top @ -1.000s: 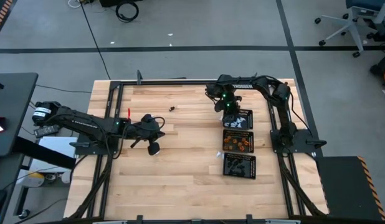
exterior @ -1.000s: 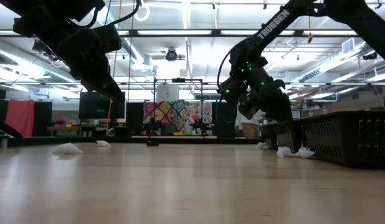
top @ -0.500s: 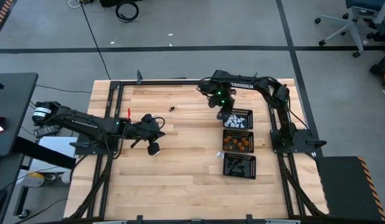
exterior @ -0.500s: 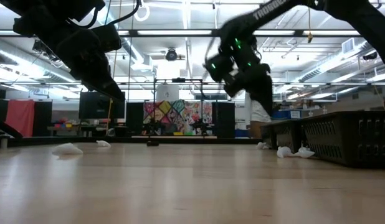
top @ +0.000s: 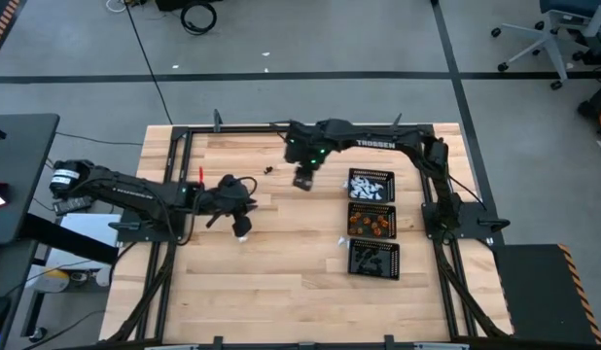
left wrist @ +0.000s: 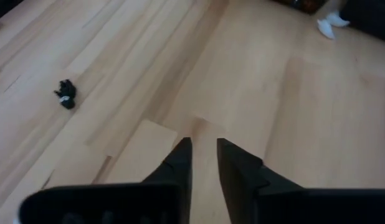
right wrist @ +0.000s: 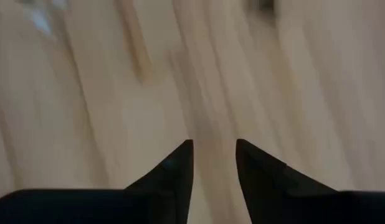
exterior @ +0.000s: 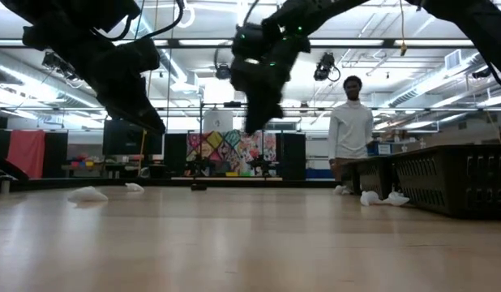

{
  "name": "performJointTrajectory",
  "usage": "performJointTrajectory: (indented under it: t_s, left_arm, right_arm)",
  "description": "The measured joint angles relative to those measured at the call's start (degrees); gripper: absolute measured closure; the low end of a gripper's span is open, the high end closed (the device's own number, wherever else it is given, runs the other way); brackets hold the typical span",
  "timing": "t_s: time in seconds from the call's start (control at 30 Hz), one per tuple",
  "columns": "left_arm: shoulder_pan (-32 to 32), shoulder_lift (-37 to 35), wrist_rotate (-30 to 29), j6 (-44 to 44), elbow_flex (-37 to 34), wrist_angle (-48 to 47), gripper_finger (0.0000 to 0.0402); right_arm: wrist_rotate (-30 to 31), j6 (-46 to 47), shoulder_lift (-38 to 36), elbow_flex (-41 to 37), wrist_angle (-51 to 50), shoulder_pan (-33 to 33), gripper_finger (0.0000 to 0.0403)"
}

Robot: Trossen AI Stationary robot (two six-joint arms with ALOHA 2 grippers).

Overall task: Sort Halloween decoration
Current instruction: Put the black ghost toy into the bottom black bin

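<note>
right hand (top: 302,181) empty, fingers slightly apart, above worktop (top: 281,262) near far edge | black trinket (top: 267,170) just beside | tiny, light, pinch across its middle | left hand (top: 240,229) slightly open

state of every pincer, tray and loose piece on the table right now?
Left pincer: open, empty, above bare wood.
Right pincer: open, empty.
Top tray: holds white pieces.
Middle tray: holds orange pieces.
Bottom tray: holds black pieces.
Black trinket: loose on table.

high: overhead, straight down, whole table (top: 281,262) | low: table height, level, facing room | wrists: close, down at boards | shared: table, both arms
</note>
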Motion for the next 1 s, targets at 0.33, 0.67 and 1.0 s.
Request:
performJointTrajectory:
  t_s: [0.33,0.67,1.0]
  left_arm:
    - [-4.5,0.0,6.0,1.1,0.0,8.2,0.032]
    - [-7.5,-0.9,6.2,0.2,0.0,17.4,0.0337]
    - [-7.5,-11.0,6.6,-6.4,0.0,0.8,0.0352]
  right_arm:
    - [2.7,6.0,0.1,-11.0,36.4,0.6,0.022]
    - [4.6,9.2,8.1,-2.2,37.9,0.1,0.0207]
    - [6.5,5.4,20.3,10.0,37.4,-0.7,0.0195]
